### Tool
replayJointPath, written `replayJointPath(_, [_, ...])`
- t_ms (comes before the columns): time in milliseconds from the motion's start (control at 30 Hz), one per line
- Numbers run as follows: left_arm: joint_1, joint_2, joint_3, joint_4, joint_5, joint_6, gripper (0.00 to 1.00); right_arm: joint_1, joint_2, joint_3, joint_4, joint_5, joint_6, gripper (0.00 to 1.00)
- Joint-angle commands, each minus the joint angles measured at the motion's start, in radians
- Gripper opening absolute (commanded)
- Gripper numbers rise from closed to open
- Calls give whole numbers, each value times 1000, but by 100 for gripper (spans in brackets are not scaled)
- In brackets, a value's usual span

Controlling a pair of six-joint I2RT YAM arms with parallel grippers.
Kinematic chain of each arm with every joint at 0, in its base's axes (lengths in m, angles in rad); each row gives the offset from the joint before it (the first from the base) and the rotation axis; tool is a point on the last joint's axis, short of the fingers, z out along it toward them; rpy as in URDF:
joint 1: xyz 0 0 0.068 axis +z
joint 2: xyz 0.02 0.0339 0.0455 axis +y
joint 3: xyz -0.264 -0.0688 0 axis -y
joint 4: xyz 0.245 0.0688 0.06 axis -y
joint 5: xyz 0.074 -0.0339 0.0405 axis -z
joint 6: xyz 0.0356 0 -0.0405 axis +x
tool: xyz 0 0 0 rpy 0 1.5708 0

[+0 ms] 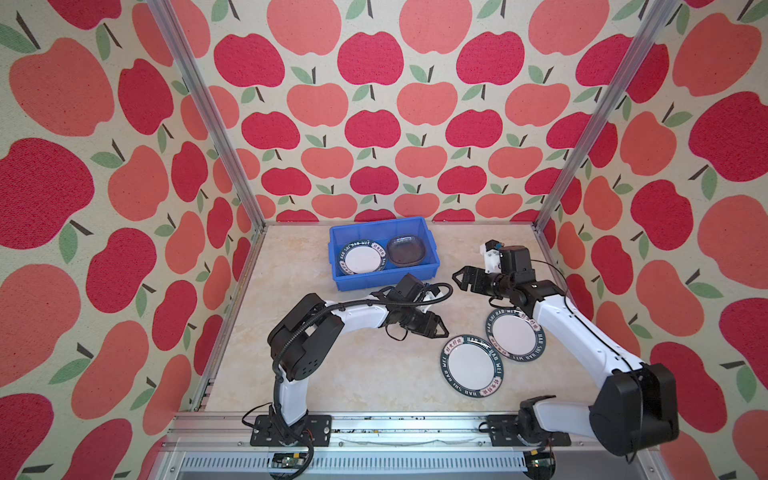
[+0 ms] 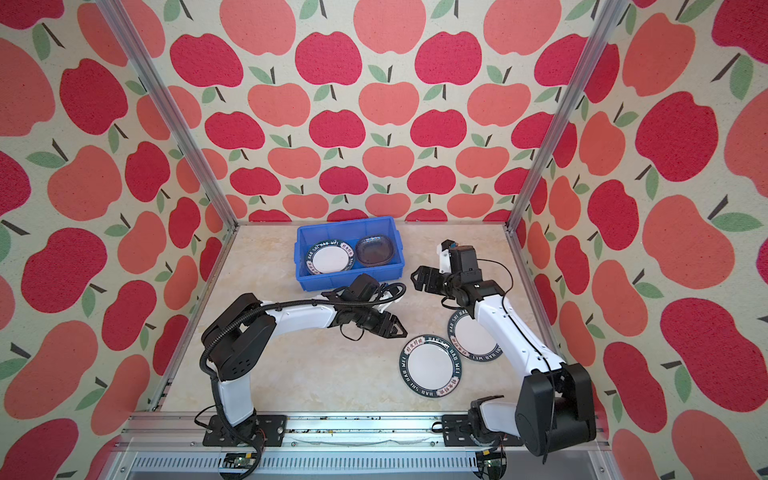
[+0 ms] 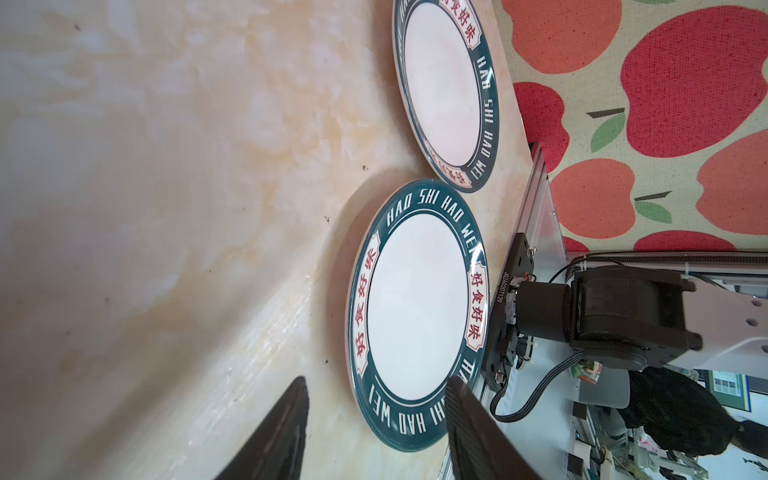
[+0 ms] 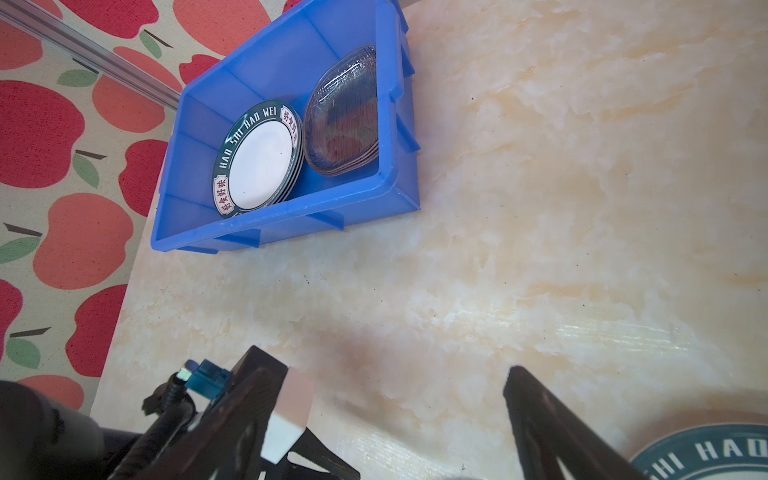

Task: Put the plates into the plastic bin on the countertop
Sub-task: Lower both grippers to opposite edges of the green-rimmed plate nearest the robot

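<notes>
Left wrist view: left gripper [image 3: 376, 386], jaws parted, empty, faces a glossy round green-rimmed plate [image 3: 415, 316] just ahead on smooth marbled countertop [image 3: 166, 208]; right gripper [image 4: 390, 368] likewise wide and empty.

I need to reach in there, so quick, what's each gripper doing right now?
Left gripper: open, holding nothing, beside a green-rimmed plate on the countertop.
Right gripper: open, holding nothing.

Apple-patterned walls [image 1: 374, 124], aluminium corner posts [image 1: 210, 116], slotted front rail [image 1: 353, 462]
</notes>
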Motion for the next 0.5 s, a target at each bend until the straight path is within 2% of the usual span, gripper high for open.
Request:
replayJointPath(0, [-13,46,-1,21,71,-24,49,-3,-17,-19,19,-21,16,90])
replayJointPath(467, [-36,134,45,5,133,-53,39,-12,-15,-14,25,-22,12,90])
